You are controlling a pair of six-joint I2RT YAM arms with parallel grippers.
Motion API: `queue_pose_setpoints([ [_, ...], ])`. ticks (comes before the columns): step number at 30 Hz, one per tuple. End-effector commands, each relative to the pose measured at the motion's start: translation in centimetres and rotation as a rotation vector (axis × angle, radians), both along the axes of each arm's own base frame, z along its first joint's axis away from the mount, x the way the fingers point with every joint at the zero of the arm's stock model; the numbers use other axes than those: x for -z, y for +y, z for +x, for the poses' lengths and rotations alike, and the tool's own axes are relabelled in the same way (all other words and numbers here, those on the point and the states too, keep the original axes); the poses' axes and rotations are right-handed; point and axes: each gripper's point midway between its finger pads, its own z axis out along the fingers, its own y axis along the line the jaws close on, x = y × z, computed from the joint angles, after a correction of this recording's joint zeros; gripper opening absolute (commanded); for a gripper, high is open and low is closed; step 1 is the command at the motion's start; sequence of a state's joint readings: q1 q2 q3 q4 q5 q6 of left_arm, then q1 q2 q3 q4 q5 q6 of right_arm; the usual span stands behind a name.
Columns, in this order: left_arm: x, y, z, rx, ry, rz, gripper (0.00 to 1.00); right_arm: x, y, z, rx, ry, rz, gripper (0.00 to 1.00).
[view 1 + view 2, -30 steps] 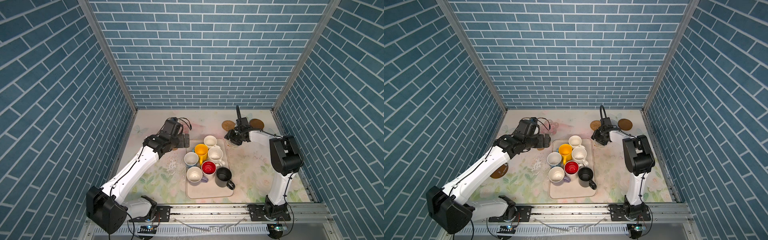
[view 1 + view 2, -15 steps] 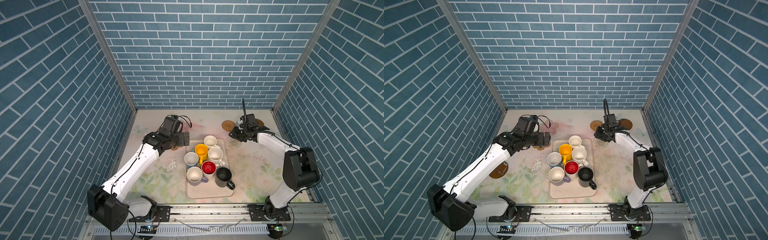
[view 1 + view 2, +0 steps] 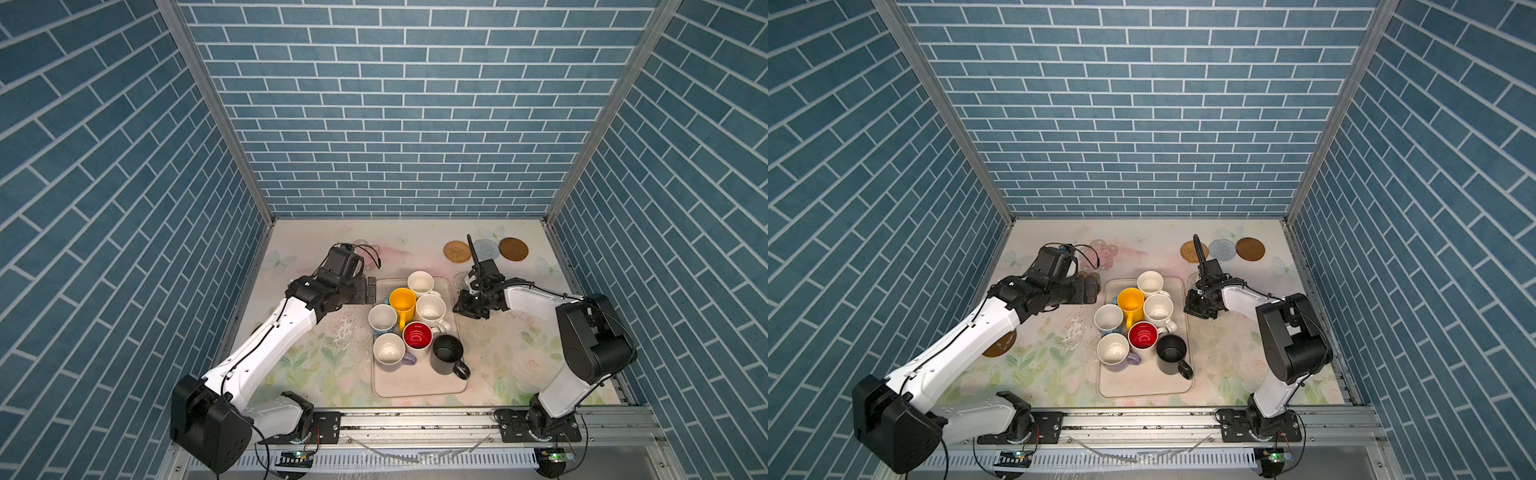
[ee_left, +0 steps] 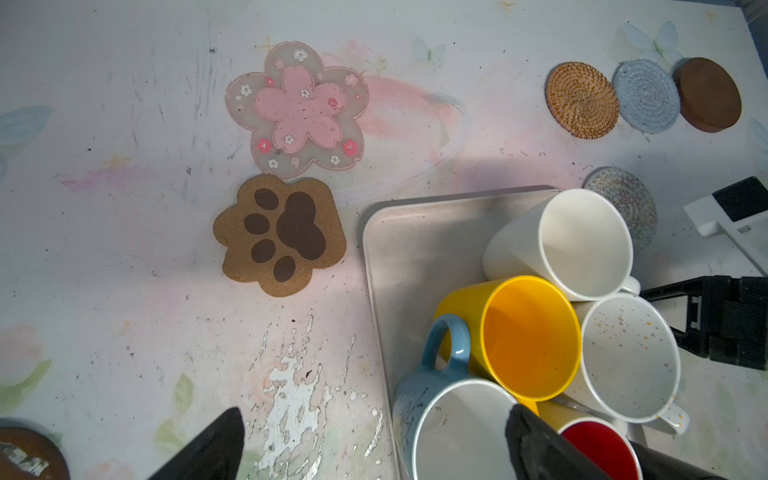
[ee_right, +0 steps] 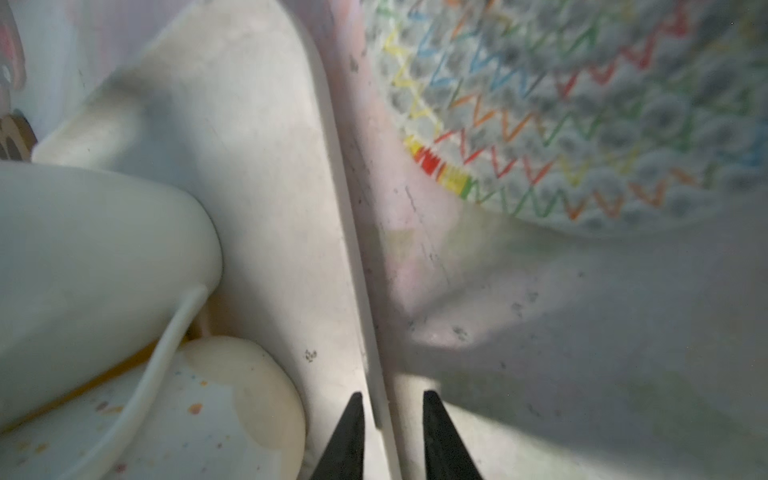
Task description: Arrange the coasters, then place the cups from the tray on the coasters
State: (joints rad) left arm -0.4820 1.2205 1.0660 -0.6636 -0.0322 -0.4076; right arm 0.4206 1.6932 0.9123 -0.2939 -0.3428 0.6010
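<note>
Several cups stand packed on the cream tray (image 3: pixel 419 386): yellow (image 3: pixel 402 300), black (image 3: pixel 446 349), red-inside (image 3: pixel 417 336), light blue (image 4: pixel 440 399) and cream ones. My right gripper (image 5: pixel 390 399) is down at the tray's right rim, closing on it with one finger on each side; in a top view the right gripper (image 3: pixel 467 309) sits beside the clear patterned coaster (image 3: pixel 462 280). My left gripper (image 4: pixel 376 415) hangs open over the tray's left edge, above the blue cup. Pink flower coaster (image 4: pixel 297 110) and paw coaster (image 4: pixel 280 235) lie left of the tray.
Rattan coaster (image 3: pixel 457 252), pale blue knit coaster (image 3: pixel 485 249) and a brown disc (image 3: pixel 513 248) sit in a row at the far right. Another brown disc (image 3: pixel 1000 345) lies under my left arm. Brick walls enclose the table on three sides.
My right gripper has come from beside the far coasters down to the tray's right rim and narrowed its jaws round it. The left arm has hardly moved.
</note>
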Motion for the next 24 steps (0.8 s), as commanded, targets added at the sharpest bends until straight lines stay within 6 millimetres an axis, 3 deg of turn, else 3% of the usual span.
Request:
queue_pose_setpoints([
  [1, -0.4, 0.5, -0.2, -0.02, -0.023, -0.016, 0.99, 1.3, 0.8, -0.5, -0.031, 0.016, 0.014, 0.22],
  [9, -0.5, 1.0, -1.0, -0.028, -0.024, -0.017, 0.99, 2.5, 2.3, 0.1, -0.031, 0.037, 0.035, 0.0],
  [20, -0.1, 1.0, -0.7, -0.026, -0.018, -0.001, 0.99, 2.7, 4.7, 0.6, -0.065, 0.035, 0.056, 0.0],
  [24, -0.1, 0.8, -0.6, -0.022, -0.016, -0.002, 0.99, 2.5, 4.7, 0.9, -0.066, 0.029, 0.034, 0.0],
])
